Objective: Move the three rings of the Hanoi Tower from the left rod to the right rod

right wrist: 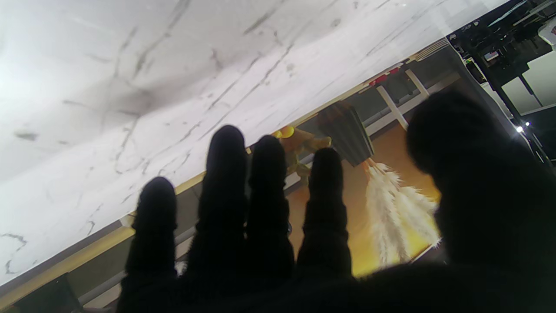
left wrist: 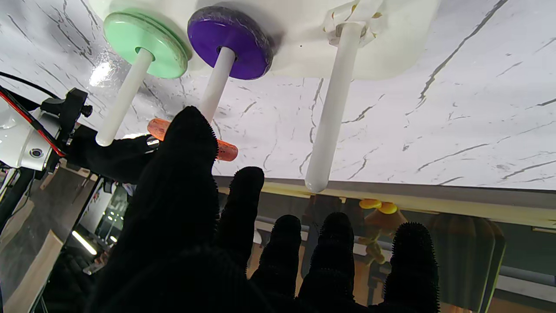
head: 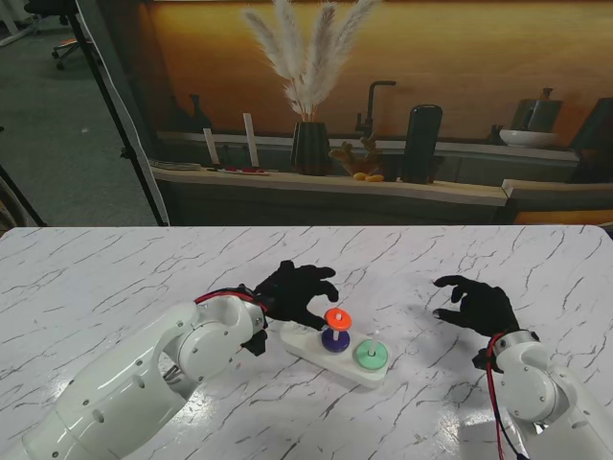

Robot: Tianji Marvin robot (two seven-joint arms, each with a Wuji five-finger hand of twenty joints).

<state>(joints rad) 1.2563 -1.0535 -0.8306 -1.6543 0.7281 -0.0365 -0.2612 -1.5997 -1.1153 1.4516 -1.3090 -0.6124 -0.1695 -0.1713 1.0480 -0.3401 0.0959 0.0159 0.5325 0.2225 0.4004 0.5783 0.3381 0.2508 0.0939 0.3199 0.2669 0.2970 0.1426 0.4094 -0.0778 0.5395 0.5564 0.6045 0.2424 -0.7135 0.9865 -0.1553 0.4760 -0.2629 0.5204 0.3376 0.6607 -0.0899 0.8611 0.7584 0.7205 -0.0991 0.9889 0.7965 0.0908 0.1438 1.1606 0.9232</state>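
The white Hanoi base [head: 351, 372] stands mid-table, turned at an angle. Its left rod [left wrist: 332, 108] is bare. A purple ring [head: 334, 339] lies at the foot of the middle rod, and a green ring [head: 371, 356] lies at the foot of the right rod. An orange ring [head: 336, 318] sits tilted at the tip of the middle rod, well above the purple one. My left hand [head: 292, 292] hovers wide open beside it; in the left wrist view the thumb [left wrist: 182, 152] hides the middle of the orange ring [left wrist: 223, 150]. My right hand [head: 479, 307] hovers right of the base with fingers spread and holds nothing.
The white marble table [head: 115, 278] stretches to both sides of the base. Beyond its far edge stands a counter with a dark vase of pampas grass [head: 309, 144] and a black bottle [head: 422, 142]. A tripod leg [head: 115, 115] rises at the far left.
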